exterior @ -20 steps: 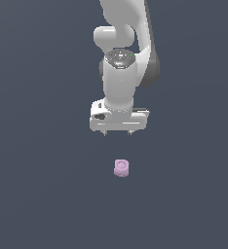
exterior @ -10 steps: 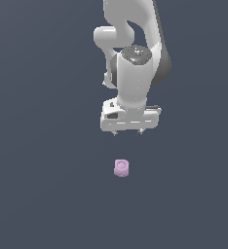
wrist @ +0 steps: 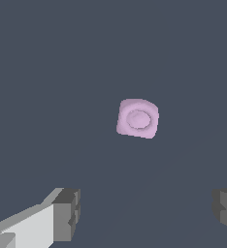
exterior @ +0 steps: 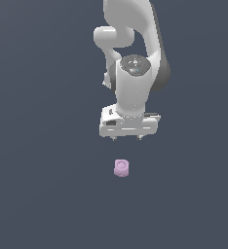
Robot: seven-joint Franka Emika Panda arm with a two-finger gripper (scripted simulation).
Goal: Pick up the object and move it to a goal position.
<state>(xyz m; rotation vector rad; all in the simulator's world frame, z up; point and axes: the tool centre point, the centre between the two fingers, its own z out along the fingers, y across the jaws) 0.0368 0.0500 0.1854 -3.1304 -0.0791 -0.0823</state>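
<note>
Hovering w/ jaws spread, empty, the gripper sits above the object, well apart.

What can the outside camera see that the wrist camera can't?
Only the exterior view shows the whole white arm with its end effector apart from the pink object. Only the wrist view shows the object's ring-like top up close, plus the grey fingertips spread wide. Both show the pink object on the plain dark floor.
</note>
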